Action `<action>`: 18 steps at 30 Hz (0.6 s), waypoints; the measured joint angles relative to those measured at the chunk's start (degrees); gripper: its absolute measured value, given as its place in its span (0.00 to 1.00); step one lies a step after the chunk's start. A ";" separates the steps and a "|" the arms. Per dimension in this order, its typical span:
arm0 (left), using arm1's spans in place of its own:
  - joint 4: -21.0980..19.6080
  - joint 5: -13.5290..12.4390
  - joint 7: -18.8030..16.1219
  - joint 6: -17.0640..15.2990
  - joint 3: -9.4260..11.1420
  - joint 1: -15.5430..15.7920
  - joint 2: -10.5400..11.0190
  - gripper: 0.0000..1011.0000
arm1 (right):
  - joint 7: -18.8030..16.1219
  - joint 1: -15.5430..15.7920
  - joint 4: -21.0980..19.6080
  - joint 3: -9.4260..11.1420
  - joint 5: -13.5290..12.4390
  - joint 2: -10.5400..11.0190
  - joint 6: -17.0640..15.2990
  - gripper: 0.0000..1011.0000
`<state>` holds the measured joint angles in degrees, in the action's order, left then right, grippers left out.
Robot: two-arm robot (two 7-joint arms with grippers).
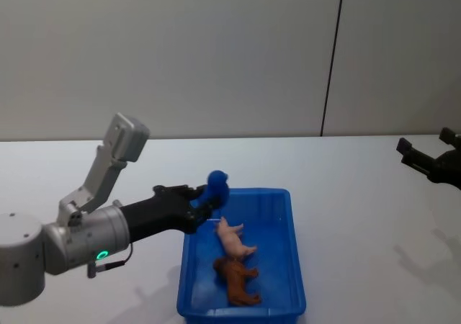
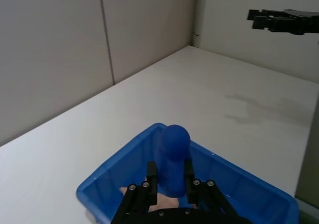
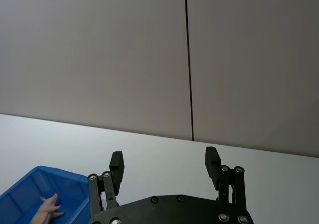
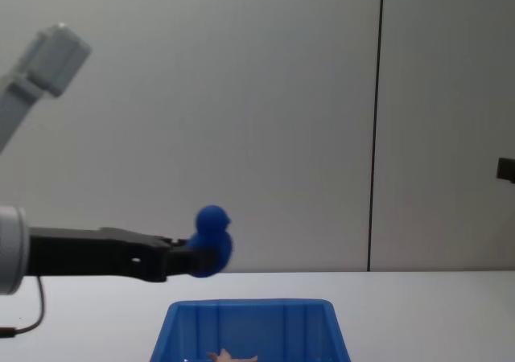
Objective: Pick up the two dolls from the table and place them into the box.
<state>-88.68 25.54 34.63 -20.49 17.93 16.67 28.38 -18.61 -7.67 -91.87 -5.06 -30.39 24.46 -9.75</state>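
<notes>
**Left tool holds a blue figure above the bin's far-left corner**

The left arm reaches forward and inward from the robot's left, its grey forearm nearly level and its black wrist stretched toward the box [image 1: 295, 255]. The left tool [image 1: 204, 201] is clamped on a rounded blue doll [image 1: 216, 187], which sits upright between the two fingers [image 2: 151, 176] with its domed head standing above them. From the chest view the blue doll [image 4: 212, 241] hangs clear above the box's rim [image 4: 249, 305], over the far left corner.

Inside the blue box lie two more toy figures: a pale pink doll [image 1: 234, 239] toward the middle and an orange-brown doll [image 1: 238, 281] nearer the robot, close beside each other on the box floor.

The right arm is held off to the robot's right, raised above the white counter [image 1: 360, 194] and well apart from the box. The right tool [image 3: 164, 164] has its fingers spread wide with nothing between them.
</notes>
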 joint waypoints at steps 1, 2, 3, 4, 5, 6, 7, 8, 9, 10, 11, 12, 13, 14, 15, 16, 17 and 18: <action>0.42 -0.25 0.77 -0.14 0.14 0.44 -0.23 0.29 | 0.00 0.00 0.00 0.00 0.00 0.00 0.00 0.99; 1.32 -0.83 2.57 -0.43 0.43 1.33 -0.73 0.32 | 0.00 0.00 0.00 0.00 0.00 0.00 0.00 0.99; 1.93 -1.09 3.32 -0.55 0.62 1.91 -1.05 0.38 | 0.00 0.00 0.01 0.00 0.00 0.00 0.00 0.99; 2.39 -1.36 4.11 -0.66 0.77 2.34 -1.30 0.39 | 0.00 0.00 0.00 0.00 0.00 0.00 0.00 0.99; 2.71 -1.64 4.92 -0.75 0.87 2.63 -1.46 0.42 | 0.00 0.00 0.00 0.00 0.00 0.00 0.00 0.99; 3.88 -2.30 6.73 -0.94 1.21 3.69 -2.05 0.48 | 0.00 0.00 0.00 0.00 0.00 0.00 0.00 0.99; 4.37 -2.57 7.49 -1.01 1.36 4.28 -2.41 0.50 | 0.00 0.00 0.00 0.00 0.00 0.00 0.00 0.99; 5.07 -2.82 8.27 -1.08 1.58 4.76 -2.67 0.52 | 0.00 0.00 0.00 0.00 0.00 0.00 0.00 0.99; 6.14 -3.34 9.81 -1.17 1.88 5.69 -3.20 0.56 | 0.00 0.00 0.01 0.00 0.00 0.00 0.00 0.99; 6.63 -3.71 10.85 -1.21 2.05 6.12 -3.45 0.58 | 0.00 0.00 0.00 0.00 0.00 0.00 0.00 0.99; 7.15 -3.88 11.34 -1.21 2.21 6.56 -3.69 0.62 | 0.00 0.00 0.00 0.00 0.00 0.00 0.00 0.99; 7.67 -4.23 12.35 -1.22 2.36 6.99 -3.92 0.65 | 0.00 0.00 0.00 0.00 0.00 0.00 0.00 0.99; 8.72 -4.70 13.72 -1.22 2.65 7.85 -4.38 0.68 | 0.00 0.00 0.00 0.00 0.00 0.00 0.00 0.99; 8.98 -4.90 14.32 -1.22 2.72 8.08 -4.50 0.72 | 0.00 0.00 0.00 0.00 0.00 0.00 0.00 0.99; 9.47 -5.11 14.93 -1.21 2.85 8.50 -4.68 0.74 | 0.00 0.00 0.00 0.00 0.00 0.00 0.00 0.99; 10.07 -5.52 16.12 -1.17 3.01 8.99 -4.90 0.78 | 0.00 0.00 0.00 0.00 0.00 0.00 0.00 0.99; 10.39 -5.66 16.53 -1.16 3.10 9.25 -4.99 0.79 | 0.00 0.00 0.00 0.00 0.00 0.00 0.00 0.99; 10.52 -5.78 16.86 -1.16 3.13 9.37 -5.03 0.83 | 0.00 0.00 0.00 0.00 0.00 0.00 0.00 0.99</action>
<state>-78.16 19.76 51.49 -21.65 21.06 26.04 23.36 -18.61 -7.67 -91.87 -5.06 -30.39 24.46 -9.75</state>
